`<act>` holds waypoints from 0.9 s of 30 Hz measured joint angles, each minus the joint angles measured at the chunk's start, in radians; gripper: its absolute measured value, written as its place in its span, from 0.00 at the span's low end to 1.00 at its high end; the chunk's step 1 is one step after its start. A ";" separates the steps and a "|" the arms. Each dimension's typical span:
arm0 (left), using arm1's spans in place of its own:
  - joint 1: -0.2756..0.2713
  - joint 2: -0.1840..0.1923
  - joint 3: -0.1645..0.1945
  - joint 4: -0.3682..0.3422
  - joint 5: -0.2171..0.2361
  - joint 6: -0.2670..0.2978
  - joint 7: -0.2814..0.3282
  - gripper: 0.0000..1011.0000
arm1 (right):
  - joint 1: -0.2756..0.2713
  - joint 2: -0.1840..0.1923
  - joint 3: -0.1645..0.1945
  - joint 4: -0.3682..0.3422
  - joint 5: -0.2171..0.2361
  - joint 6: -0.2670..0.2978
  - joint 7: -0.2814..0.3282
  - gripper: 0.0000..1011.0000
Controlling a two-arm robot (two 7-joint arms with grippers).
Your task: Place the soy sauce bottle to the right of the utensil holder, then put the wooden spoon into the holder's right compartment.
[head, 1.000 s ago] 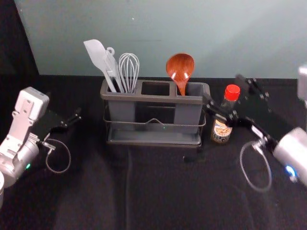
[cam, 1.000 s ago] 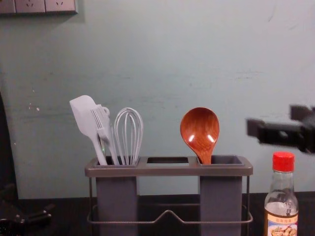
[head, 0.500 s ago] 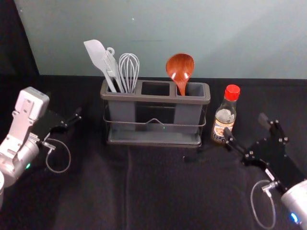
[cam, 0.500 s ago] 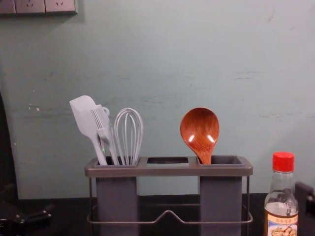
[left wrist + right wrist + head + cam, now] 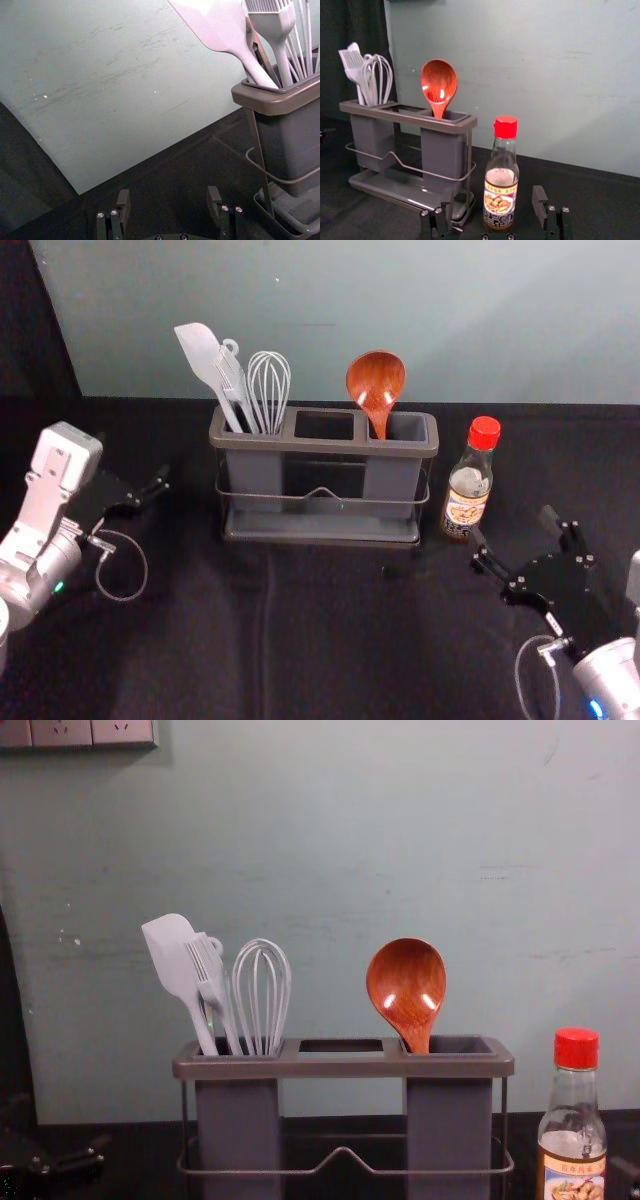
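Just right of the utensil holder [image 5: 325, 446], the soy sauce bottle [image 5: 467, 492] stood upright on the table [image 5: 340, 640]; the wooden spoon [image 5: 376, 380] leaned in the holder's right compartment [image 5: 407, 427], bowl up; both placements looked done, leaving perhaps only a retreat; the right claw [image 5: 510, 522], wide open and empty, was near the bottle; the left claw [image 5: 169, 194], also spread wide and holding nothing, was parked left of the holder

Your head view looks down from six o'clock, your nearer chest view level toward twelve. Close wrist views look from eight and four; all share the holder [image 5: 330, 446].
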 joint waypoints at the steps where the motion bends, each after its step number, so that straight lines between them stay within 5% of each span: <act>1: 0.000 0.000 0.000 0.000 0.000 0.000 0.000 0.99 | 0.003 -0.005 0.000 0.008 -0.004 0.002 0.001 0.99; 27: 0.000 0.000 0.000 0.000 0.000 0.000 0.000 0.99 | 0.011 -0.018 0.004 0.020 -0.016 0.016 0.014 0.99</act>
